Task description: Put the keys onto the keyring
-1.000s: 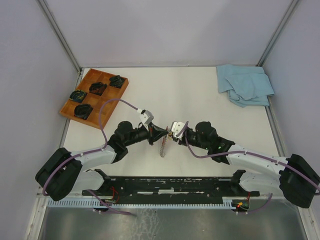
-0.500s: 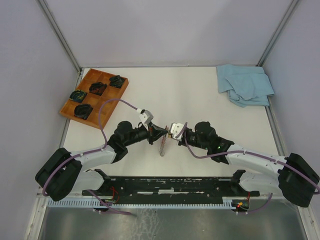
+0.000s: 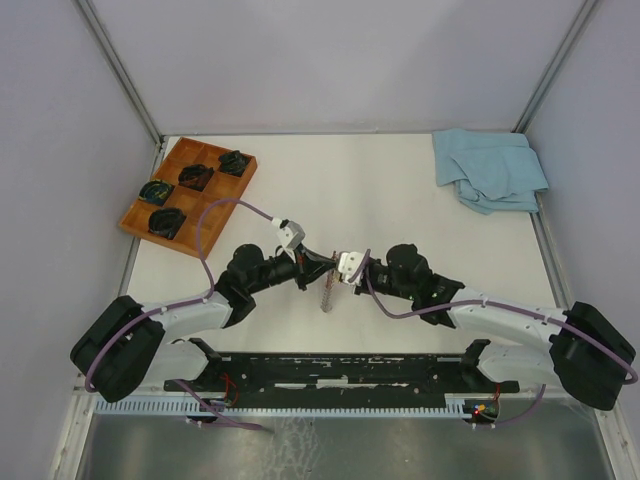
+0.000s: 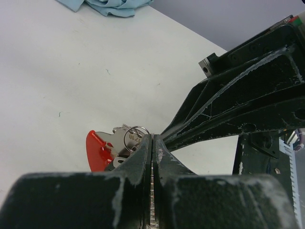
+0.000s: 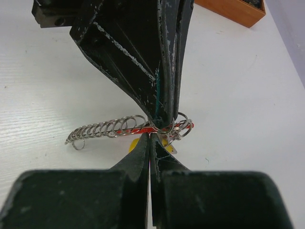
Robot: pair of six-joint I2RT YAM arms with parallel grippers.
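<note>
Over the middle of the white bench, the left claw is pinched shut on the small thin metal keyring with its silver spiral coil. The right claw is shut tight beside it; what it nips I cannot tell. If either pulls, the little metal keys might slip out and drop.
</note>
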